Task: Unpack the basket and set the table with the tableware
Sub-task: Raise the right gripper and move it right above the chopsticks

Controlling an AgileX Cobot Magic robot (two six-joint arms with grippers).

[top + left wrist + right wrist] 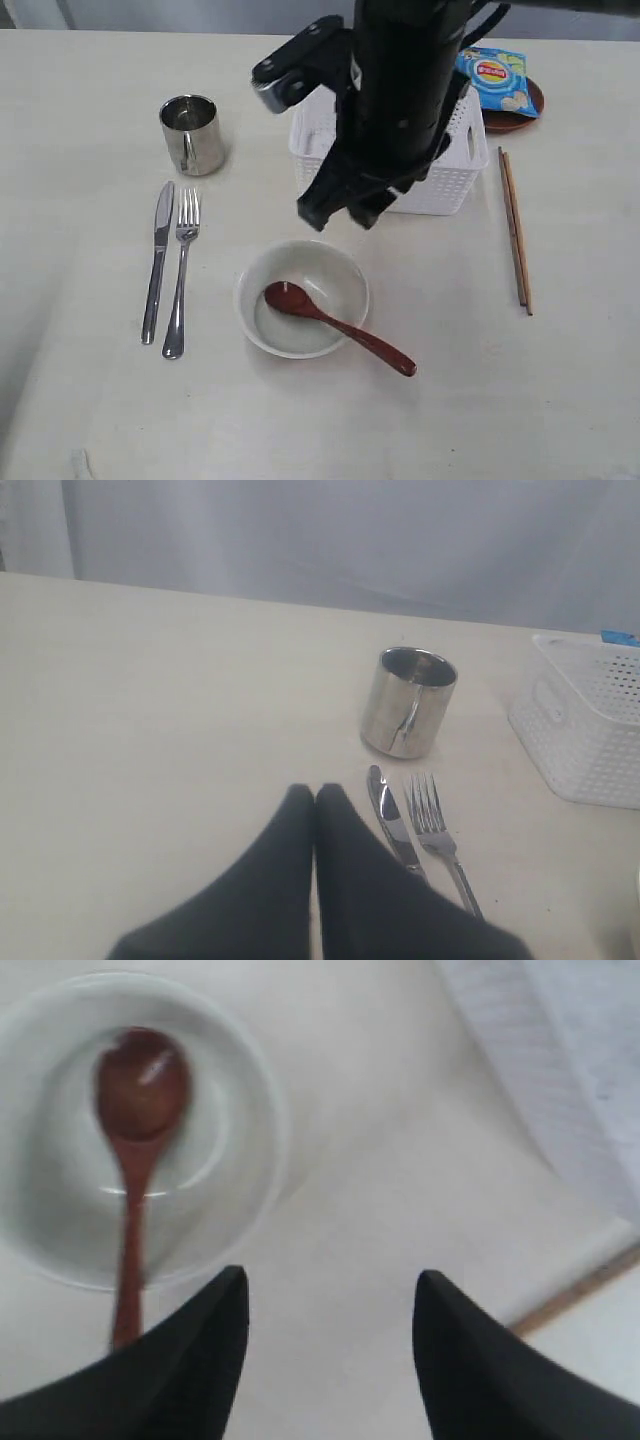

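Sitting nearest in the exterior view, a pale, smooth, round bowl [335, 280] rests on the matte cream table [100, 400], and a glossy reddish-brown spoon [340, 328] lies in it with its oval head on the bowl's floor and its handle slanting out over the rim. To the left, well apart from the bowl, a polished steel knife [158, 262] and a four-tined steel fork [181, 280] lie side by side, roughly parallel. Far to the right lie slim wooden chopsticks [515, 230], straight and close together. Above the bare table between the bowl and the basket hangs the right gripper [332, 1278], its black, tapered fingers partly open with nothing between them. The left gripper [312, 792] has its dark fingers pressed together, gripping nothing visible, raised well away from the knife. Beyond the cutlery stands a shiny cylindrical steel cup [192, 134], upright, without a handle. Farther back sits the white rectangular plastic basket [455, 175], its sides perforated in a fine grid; the black arm hides most of its inside. Behind its right corner, a dark brown round plate [510, 122] carries a crinkled blue chip bag [495, 80]. Counted: one bowl, one spoon, one knife, one fork, two chopsticks, one cup, one basket, one plate, one bag.
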